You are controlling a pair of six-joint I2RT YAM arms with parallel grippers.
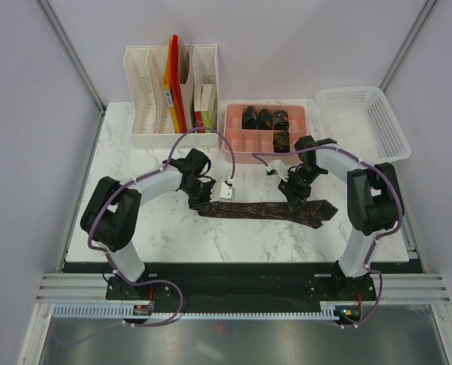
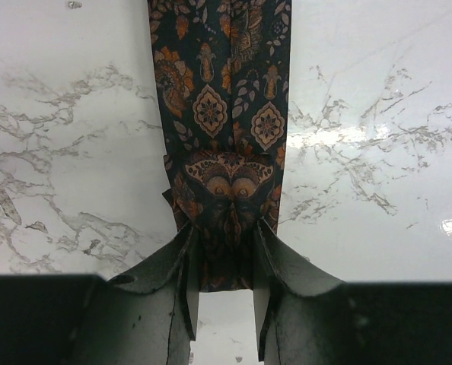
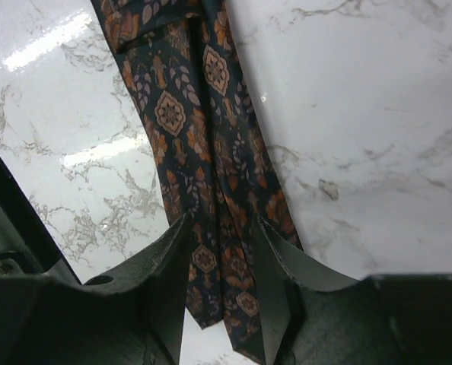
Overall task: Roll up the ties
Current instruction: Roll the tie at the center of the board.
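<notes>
White marble desk [image 1: 173, 236], walled in by pale panels, carries a white file rack [image 1: 154, 91] with orange folders, a white basket [image 1: 378, 125] and a pink tray [image 1: 237, 142] along its back edge. A few rolled ties [image 1: 265, 118] sit in the tray's compartments. The left arm [image 1: 154, 185] and right arm [image 1: 340, 160] both bend inward, wrists low over the desk. One long patterned tie [image 1: 249, 211] lies flat between them. The left fingers [image 2: 165, 266] are clamped on its folded end, the fabric bunched between them. The right fingers [image 3: 161, 266] stand apart astride the wider part, and one edge of the tie runs under a finger.
</notes>
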